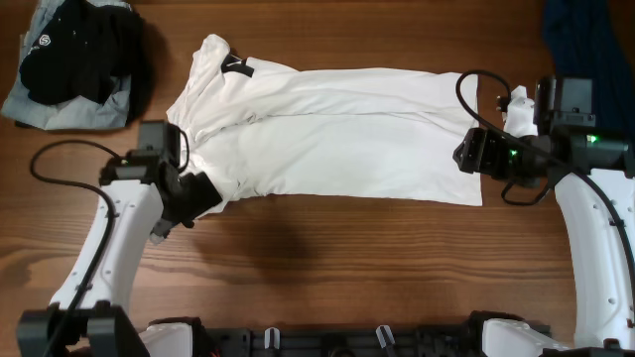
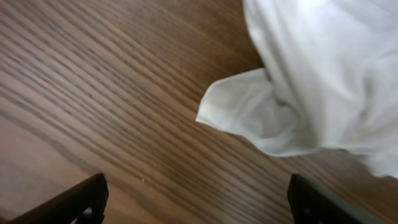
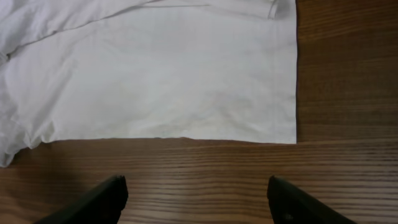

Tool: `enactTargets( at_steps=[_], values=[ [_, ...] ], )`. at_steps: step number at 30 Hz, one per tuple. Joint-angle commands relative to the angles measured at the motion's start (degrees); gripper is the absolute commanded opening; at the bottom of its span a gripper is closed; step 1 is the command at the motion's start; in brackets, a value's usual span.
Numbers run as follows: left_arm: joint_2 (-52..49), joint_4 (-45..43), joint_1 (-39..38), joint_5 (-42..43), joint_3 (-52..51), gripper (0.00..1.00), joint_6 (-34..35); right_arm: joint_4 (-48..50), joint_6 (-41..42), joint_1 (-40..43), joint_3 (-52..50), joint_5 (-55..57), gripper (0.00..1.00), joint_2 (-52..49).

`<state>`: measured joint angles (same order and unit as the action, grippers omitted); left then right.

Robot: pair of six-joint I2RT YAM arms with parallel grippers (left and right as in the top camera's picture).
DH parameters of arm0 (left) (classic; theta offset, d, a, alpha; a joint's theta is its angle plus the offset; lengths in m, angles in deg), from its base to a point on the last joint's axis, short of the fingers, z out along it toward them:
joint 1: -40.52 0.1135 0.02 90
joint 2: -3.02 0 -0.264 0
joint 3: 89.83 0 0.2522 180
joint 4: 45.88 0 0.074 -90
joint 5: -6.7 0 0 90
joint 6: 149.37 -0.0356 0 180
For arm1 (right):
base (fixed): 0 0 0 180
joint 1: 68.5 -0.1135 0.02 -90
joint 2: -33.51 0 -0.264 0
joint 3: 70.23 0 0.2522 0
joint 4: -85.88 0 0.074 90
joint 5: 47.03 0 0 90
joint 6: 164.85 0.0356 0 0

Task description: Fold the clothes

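Here the white T-shirt lies flat on the wooden surface. It is stretched out lengthwise between the two arms and its long sides are folded in, so it forms a long band. A bit of black print shows at the far edge near the collar end. Its collar is at the end nearer the left arm and its straight hem at the end nearer the right arm.

The left end effector sits just beside the T-shirt's collar end, at the near corner, where a sleeve pokes out as a soft rumpled flap. In the left wrist view its fingers stand wide apart. Only bare wood lies between them, and the sleeve is a little ahead of them, untouched.

The right end effector hovers at the hem end of the T-shirt, over that edge. In the right wrist view its fingers are also spread wide and grip nothing. The T-shirt's near long edge and its square hem corner lie flat on the surface ahead of the tips.

Beyond the collar end, well apart from the T-shirt, a black garment is heaped on a pale grey-blue one. Beyond the hem end, at the far corner, a dark blue garment reaches the picture's edge.
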<state>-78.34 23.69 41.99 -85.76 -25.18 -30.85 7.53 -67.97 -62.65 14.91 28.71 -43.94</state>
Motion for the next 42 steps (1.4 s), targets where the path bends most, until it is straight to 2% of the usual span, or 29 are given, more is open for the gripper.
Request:
enactTargets(
  at_steps=[1,6,14,17,18,23,26,27,30,32,34,38,42],
  values=[
    [-3.2,-4.1,0.3,0.7,-4.5,0.92,-1.3,0.9,0.6,0.2,-0.5,-1.2,0.78,0.3],
    [-10.3,-8.8,0.3,0.7,-5.6,0.91,-2.8,1.3,0.6,0.2,-0.5,-1.2,0.78,0.3],
    [-15.9,-16.8,0.3,0.4,-6.5,0.79,-2.8,2.0,0.6,0.2,-0.6,-1.2,0.78,0.0],
    [-16.2,-19.2,0.2,0.5,-6.6,0.57,-2.8,2.3,0.6,0.2,-0.6,-0.6,0.78,0.0],
    [-16.2,-19.4,0.3,0.5,-6.6,0.42,-2.8,2.4,0.6,0.2,-0.6,-0.6,0.78,0.0],
    [-16.1,-19.3,0.3,0.4,-6.3,0.04,-2.8,2.9,0.7,0.2,-0.6,-0.6,0.77,0.0],
    [-15.8,-16.8,0.2,0.5,-3.7,0.05,-2.8,3.0,0.6,0.2,-0.6,-0.6,0.77,0.0],
    [-15.2,-13.5,0.2,0.5,-1.3,0.11,-2.9,3.1,0.6,0.2,-0.6,-0.6,0.77,0.0],
    [-14.2,-7.4,0.2,0.5,4.3,0.35,-7.4,3.5,0.7,0.2,-0.6,-0.6,0.77,0.0],
    [-14.2,-6.6,0.2,0.2,5.7,0.59,-8.8,3.6,0.7,0.2,-0.6,-0.6,0.77,0.0],
    [-14.2,-8.2,0.2,-1.2,5.7,0.72,-8.9,3.7,0.6,0.2,-0.6,-0.6,0.78,0.0],
    [-14.2,-14.6,0.2,-1.9,5.7,0.88,-13.4,4.2,0.6,0.2,-0.6,-0.6,0.78,0.0],
    [-14.3,-15.1,0.2,0.0,5.5,0.84,-13.4,4.2,0.5,0.2,-0.6,-0.6,0.78,0.0]
  ],
)
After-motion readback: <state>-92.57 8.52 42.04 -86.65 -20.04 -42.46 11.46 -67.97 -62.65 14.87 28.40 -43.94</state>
